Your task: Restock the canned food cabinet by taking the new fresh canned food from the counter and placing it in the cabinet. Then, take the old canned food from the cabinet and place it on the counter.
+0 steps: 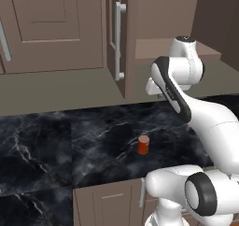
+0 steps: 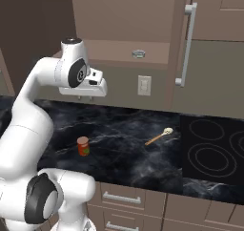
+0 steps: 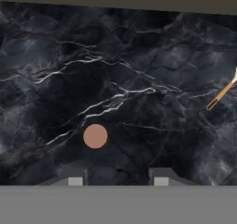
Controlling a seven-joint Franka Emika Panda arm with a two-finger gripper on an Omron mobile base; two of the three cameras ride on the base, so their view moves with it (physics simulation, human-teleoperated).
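Right base view: grey can (image 2: pixel 138 54) inside open cabinet (image 2: pixel 119 51); gripper (image 3: pixel 118 177) jaws apart, empty.

bare counter (image 2: pixel 124 153) around red can (image 2: pixel 83 146)

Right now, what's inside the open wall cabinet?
On the cabinet's tan shelf sits the small grey-silver can, alone on the part in view. The arm hides the shelf's left end.

Red-orange can (image 1: pixel 144 144) upright on black counter (image 1: pixel 93 141); grey-silver can (image 2: pixel 138 54) on cabinet (image 2: pixel 119 20) shelf.
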